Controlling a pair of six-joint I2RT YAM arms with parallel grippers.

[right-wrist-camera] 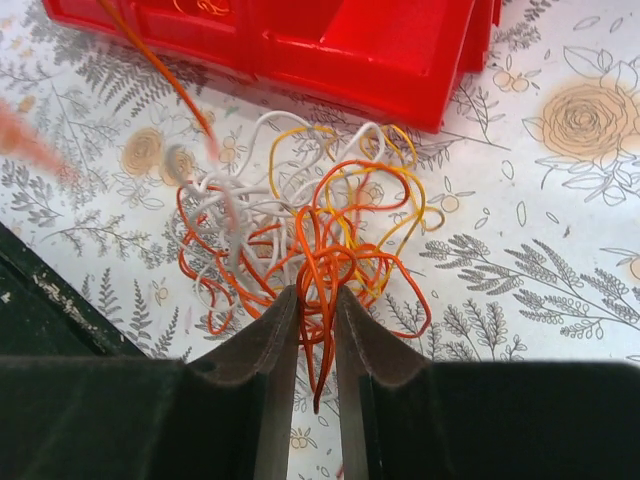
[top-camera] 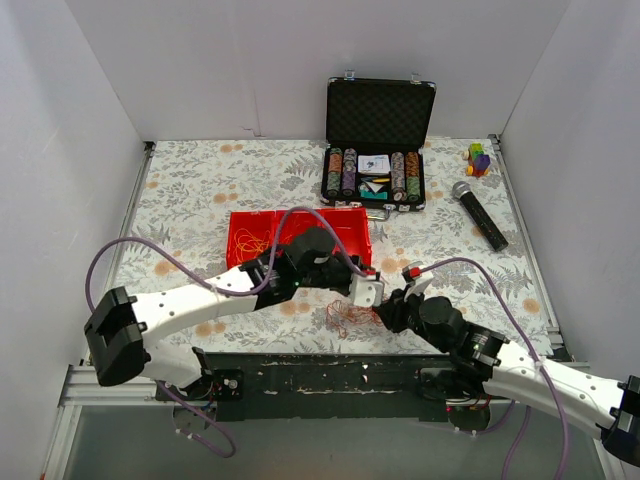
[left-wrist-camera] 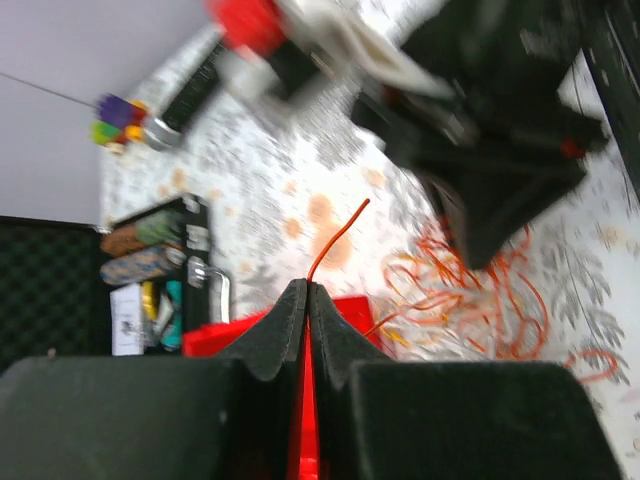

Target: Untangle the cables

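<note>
The cables (top-camera: pixel 348 318) lie as a fist-sized clump of thin orange, yellow and white strands (right-wrist-camera: pixel 300 230) on the flowered cloth, just in front of the red bin. My right gripper (right-wrist-camera: pixel 317 300) is at the clump's right side, its jaws closed on a bunch of orange loops. My left gripper (left-wrist-camera: pixel 308 290) is shut on a single orange strand (left-wrist-camera: pixel 335 235), whose free end sticks out past the fingertips. In the top view the left gripper (top-camera: pixel 368 290) hovers just above and right of the clump, close to the right gripper (top-camera: pixel 385 315). One orange strand (right-wrist-camera: pixel 160 70) rises from the clump, blurred.
A red bin (top-camera: pixel 300 235) stands just behind the clump, with a few strands (top-camera: pixel 250 240) in its left part. Further back are an open case of poker chips (top-camera: pixel 379 150), a microphone (top-camera: pixel 480 215) and a small block toy (top-camera: pixel 479 158). White walls enclose the table.
</note>
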